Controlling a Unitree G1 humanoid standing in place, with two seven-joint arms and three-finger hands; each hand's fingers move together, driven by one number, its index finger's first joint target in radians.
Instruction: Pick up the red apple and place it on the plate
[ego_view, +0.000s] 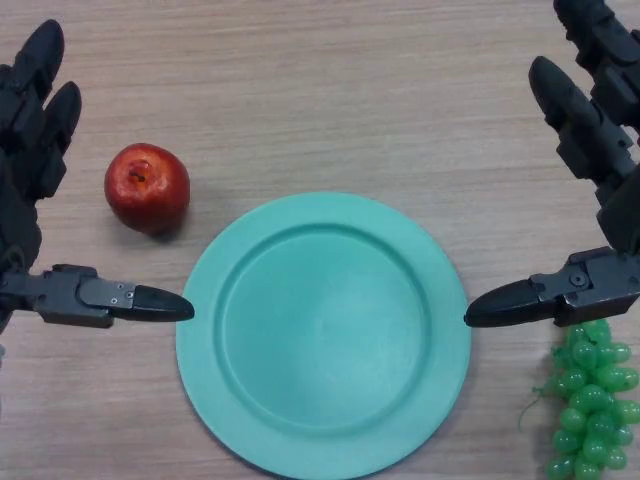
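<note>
The left hand comes in along the table's left edge with its fingers straight and spread wide, the two fingers reaching toward the far edge and the thumb stretched sideways toward the plate; it holds nothing, and its thumb tip stops just short of the plate's left rim. The right hand mirrors it along the right edge, equally wide and empty, its thumb tip just meeting or barely clear of the plate's right rim; which of the two cannot be told. The red apple sits upright on the wooden table, stem dimple up, between the left hand's fingers and thumb but touching neither, near the plate's upper left rim and apart from it. The teal plate lies at the middle of the table toward the near edge, its bottom rim cut off by the view, with nothing on it. A bunch of green grapes rests by the near right corner, just under the right thumb and beside the plate's right rim. Bare wood runs across the whole far half of the table between the two hands, and nothing lies between the apple and the plate.
</note>
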